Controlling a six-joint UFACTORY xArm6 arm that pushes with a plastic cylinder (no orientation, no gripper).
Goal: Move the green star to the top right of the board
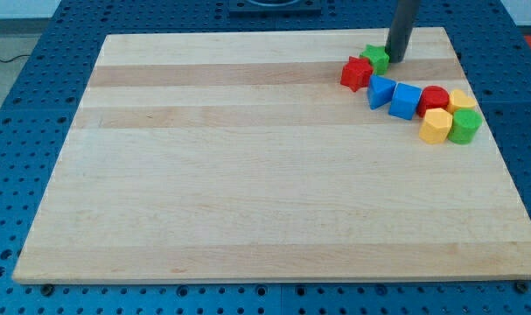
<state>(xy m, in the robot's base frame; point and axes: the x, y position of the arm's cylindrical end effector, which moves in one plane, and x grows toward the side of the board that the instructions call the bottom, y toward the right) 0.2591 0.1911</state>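
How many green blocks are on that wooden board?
2. The green star sits near the view's top right, beside my tip. Another green block lies at the right end of the cluster. None seems hidden.

A lab bench, by the look of it: a pale wooden board (265,175) lies on a blue perforated mounting plate (38,131) with rows of fixing holes, and a thin cable (1,54) trails off at the view's left.

Red star (356,73), 2 blue blocks (394,96)
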